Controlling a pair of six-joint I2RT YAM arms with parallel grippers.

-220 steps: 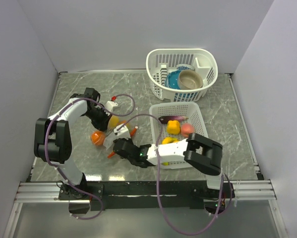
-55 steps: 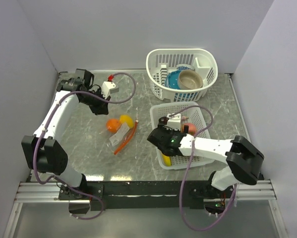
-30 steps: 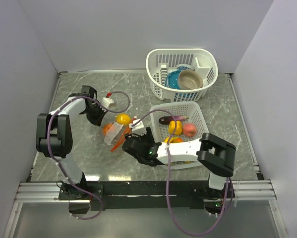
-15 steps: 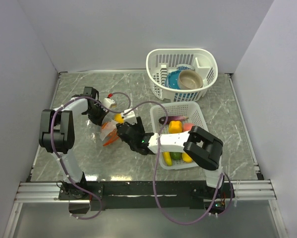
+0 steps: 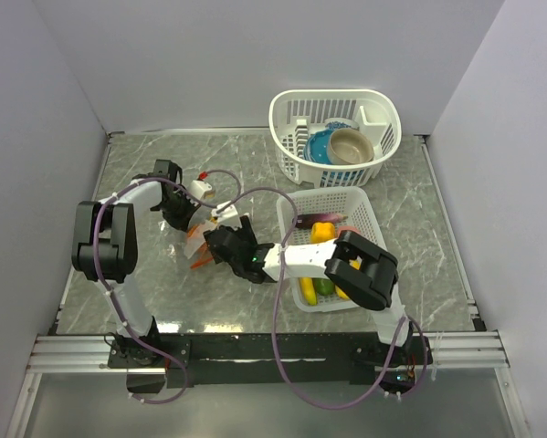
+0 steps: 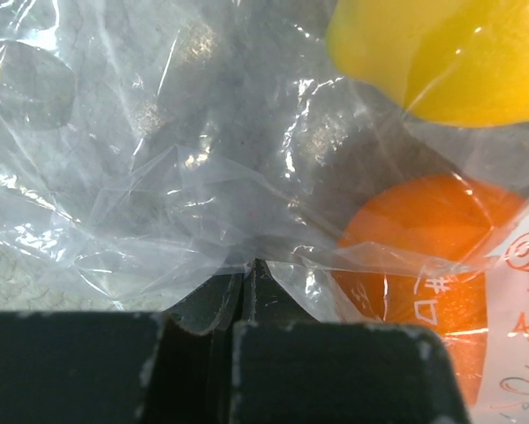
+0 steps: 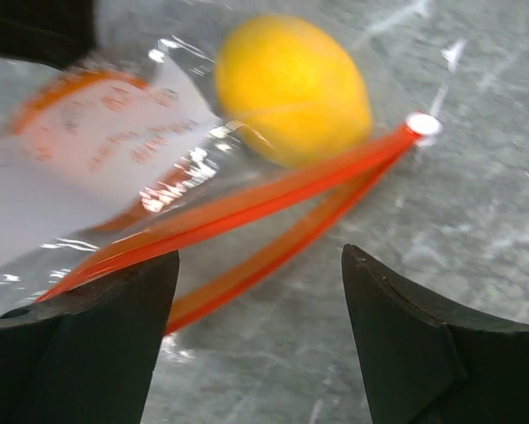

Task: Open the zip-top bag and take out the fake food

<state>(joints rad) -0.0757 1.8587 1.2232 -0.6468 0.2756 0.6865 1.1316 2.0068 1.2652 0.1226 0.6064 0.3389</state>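
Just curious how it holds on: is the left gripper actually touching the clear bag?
Touching. The left wrist view shows the left gripper shut on a fold of the zip-top bag.

Two matching robot arms. The left arm [image 5: 131,192] and right arm [image 5: 302,261] each have smooth white links joined by chunky black motor housings, on black bases at the near edge of the table [image 5: 410,210]. A mauve cable [image 5: 277,321] loops loosely along each arm. A small white block [image 5: 201,189] with a red tip sits by the left wrist. Close up, the left fingers [image 6: 70,367] are matte black, square-edged, speckled pale at the rim — the right fingers [image 7: 74,358] black, tapered, angular.
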